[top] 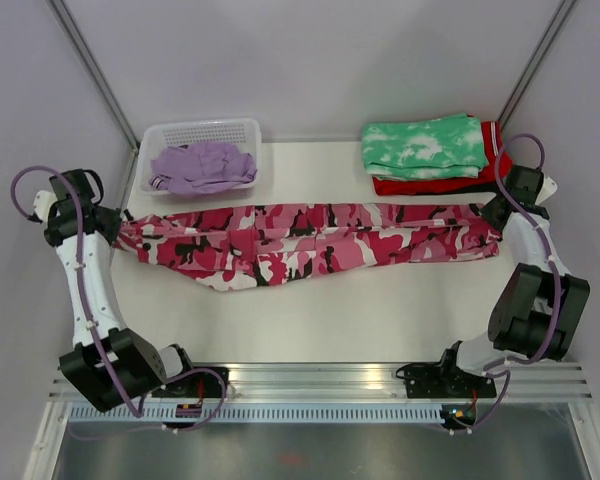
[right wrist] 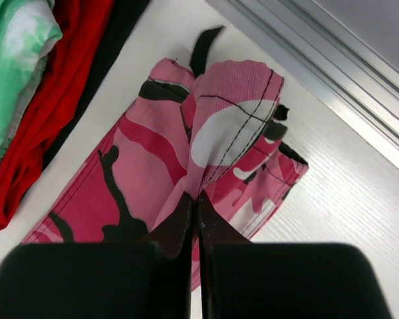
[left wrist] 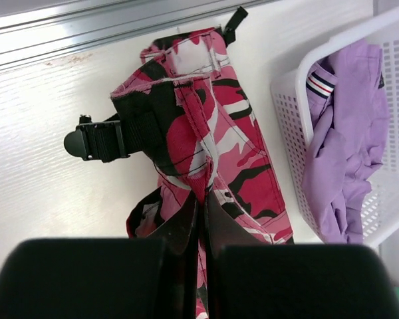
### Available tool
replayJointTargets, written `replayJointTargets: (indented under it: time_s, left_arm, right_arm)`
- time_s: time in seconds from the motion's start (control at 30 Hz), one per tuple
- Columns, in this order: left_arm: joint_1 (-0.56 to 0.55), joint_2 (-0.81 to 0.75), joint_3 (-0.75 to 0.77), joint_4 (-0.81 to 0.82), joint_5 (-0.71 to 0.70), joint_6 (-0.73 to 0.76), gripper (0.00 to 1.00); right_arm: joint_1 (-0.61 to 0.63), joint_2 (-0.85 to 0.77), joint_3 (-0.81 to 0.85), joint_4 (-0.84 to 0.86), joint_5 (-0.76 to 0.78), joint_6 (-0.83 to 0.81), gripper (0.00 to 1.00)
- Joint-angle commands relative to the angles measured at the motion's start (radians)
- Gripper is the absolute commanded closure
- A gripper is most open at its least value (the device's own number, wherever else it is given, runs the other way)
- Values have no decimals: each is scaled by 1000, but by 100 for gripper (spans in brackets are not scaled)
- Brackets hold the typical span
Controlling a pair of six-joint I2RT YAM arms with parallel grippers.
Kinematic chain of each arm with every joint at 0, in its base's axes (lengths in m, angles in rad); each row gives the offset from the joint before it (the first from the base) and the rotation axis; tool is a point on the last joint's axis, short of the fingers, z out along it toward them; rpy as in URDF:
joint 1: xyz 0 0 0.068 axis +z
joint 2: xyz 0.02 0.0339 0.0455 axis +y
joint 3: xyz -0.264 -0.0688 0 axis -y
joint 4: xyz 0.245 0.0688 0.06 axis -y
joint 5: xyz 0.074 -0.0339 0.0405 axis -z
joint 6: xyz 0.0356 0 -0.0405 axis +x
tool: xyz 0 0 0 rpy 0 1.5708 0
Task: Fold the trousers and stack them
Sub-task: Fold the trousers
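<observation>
**Pink camouflage trousers pinched at both ends, first fold pending**

The fingers of my left gripper are pressed together on a pleat of what looks like the waist end, just beside the black buckle strap. My right gripper is clamped the same way on the cuff end.

Between them the pair lies stretched left to right across the middle of the table, its slack belly sagging toward the near side. The lilac trousers sit bunched in the white basket at far left. The green tie-dye garment rests on the red garment at far right.

I judge this to be the start of the lengthwise fold. Next I would lay both ends down, still stretched apart, and let go, steering wide of the basket and the stack.
</observation>
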Motion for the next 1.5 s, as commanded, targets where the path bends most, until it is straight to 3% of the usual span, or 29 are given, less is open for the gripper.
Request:
replayJointTargets:
  time_s: [0.0, 0.33, 0.73, 1.07, 1.17, 1.23, 1.27, 1.33, 1.4, 1.43, 1.47]
  left_arm:
    - [-63, 74, 92, 76, -219, -32, 98]
    - [-84, 304, 245, -4, -293, -68, 98]
    - [-84, 447, 267, 25, -347, -52, 98]
    - [-107, 579, 340, 47, -354, -37, 98]
    - [-120, 596, 357, 57, -360, -37, 98]
    - [-121, 608, 366, 60, -347, -31, 98]
    - [-121, 611, 379, 57, -336, -25, 98]
    - [-123, 609, 409, 45, -304, 13, 97]
    - [-130, 577, 422, 56, -302, 82, 75]
    - [-130, 559, 434, 56, -301, 96, 57]
    - [-130, 539, 434, 74, -288, 148, 5]
  right_arm:
    - [-32, 59, 91, 112, 50, -39, 100]
    - [-49, 226, 221, 110, -20, -74, 100]
    - [-48, 393, 286, 142, -87, -128, 100]
    - [-46, 410, 289, 205, -108, -196, 100]
    - [-46, 433, 316, 216, -133, -202, 96]
    - [-46, 441, 316, 227, -157, -206, 85]
    - [-46, 440, 304, 242, -223, -225, 72]
    - [-45, 409, 262, 254, -286, -246, 61]
    - [-43, 325, 212, 286, -332, -248, 36]
    - [-40, 293, 170, 329, -358, -249, 27]
    - [-40, 232, 159, 337, -395, -252, 10]
